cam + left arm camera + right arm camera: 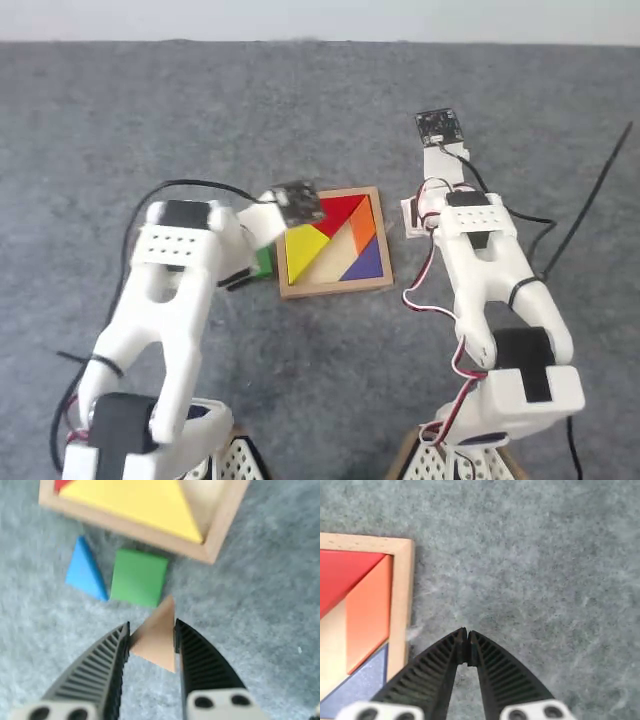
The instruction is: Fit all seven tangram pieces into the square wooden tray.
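Observation:
The square wooden tray (336, 287) holds a red (343, 211), a yellow (303, 249), an orange (364, 228) and a purple piece (365, 262), with bare wood between them. My left gripper (151, 630) is just off the tray's left side. It is shut on a tan triangle (156, 639), one finger on each side. A green square (139, 576) and a blue triangle (86, 571) lie on the carpet between it and the tray rim (215, 540). My right gripper (466, 634) is shut with nothing in it, low over the carpet beside the tray's right rim (402, 590).
Grey carpet (120, 120) covers the whole table, with wide open room behind and at both sides. Black cables (585, 210) trail from the right arm at the right. The two arm bases stand at the front edge.

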Controlling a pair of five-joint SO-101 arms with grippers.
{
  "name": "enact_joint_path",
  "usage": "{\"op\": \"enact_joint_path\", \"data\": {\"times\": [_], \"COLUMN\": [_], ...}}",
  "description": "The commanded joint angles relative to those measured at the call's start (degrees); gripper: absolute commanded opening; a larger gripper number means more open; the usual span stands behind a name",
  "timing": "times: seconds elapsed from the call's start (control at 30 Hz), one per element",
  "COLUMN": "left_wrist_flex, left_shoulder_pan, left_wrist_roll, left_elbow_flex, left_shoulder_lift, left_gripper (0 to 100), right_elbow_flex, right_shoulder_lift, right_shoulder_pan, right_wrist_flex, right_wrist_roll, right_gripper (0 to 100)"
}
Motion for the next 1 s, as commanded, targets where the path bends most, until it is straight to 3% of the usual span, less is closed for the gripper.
{"op": "enact_joint_path", "data": {"times": [0.0,0.13,0.37,0.97], "left_wrist_flex": [-1.05,-5.36,-17.05,-18.64], "left_shoulder_pan": [8.09,14.77,19.78,17.49], "left_wrist_roll": [0.62,0.70,4.22,0.70], "left_elbow_flex": [-1.01,-0.75,-1.10,-8.22], "left_shoulder_lift": [-2.37,-0.62,7.38,19.78], "left_gripper": [7,7,7,7], "right_elbow_flex": [-2.02,-1.58,-1.58,-1.58], "right_shoulder_lift": [-7.08,-11.30,-11.38,-11.38], "right_shoulder_pan": [2.68,4.62,4.53,4.44], "right_wrist_flex": [2.42,6.02,6.29,6.11], "right_wrist_roll": [0.70,-2.29,-2.81,-2.55], "right_gripper": [0.9,0.9,0.9,0.9]}}
